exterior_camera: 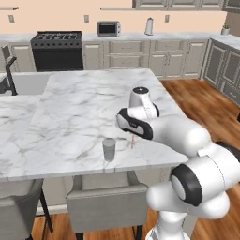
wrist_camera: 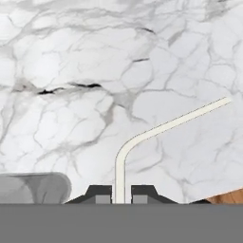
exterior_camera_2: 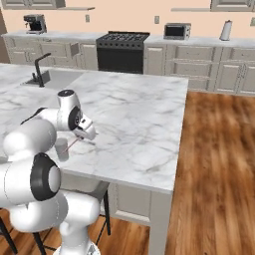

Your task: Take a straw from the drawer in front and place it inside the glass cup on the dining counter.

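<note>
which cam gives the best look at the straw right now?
Hand view: the straw runs up from between the shut gripper's tips, bend and angled tip clear against the dining counter. The left base view gives a short pinkish sliver beside the glass cup; the right base view, a thin line near the cup.

The glass cup [wrist_camera: 33, 188] is cut off by the hand view's lower left edge.

White marble table [exterior_camera: 84, 108] with grey veining; clear, greyish glass cup [exterior_camera: 108, 149]; straw [wrist_camera: 142, 137] pinkish-red from the base views, off-white from the hand view; dark gripper [wrist_camera: 120, 194] fingertips; black stove [exterior_camera: 57, 51]; beige cabinets [exterior_camera: 136, 55]; reddish-brown wooden floor [exterior_camera_2: 219, 164].
</note>
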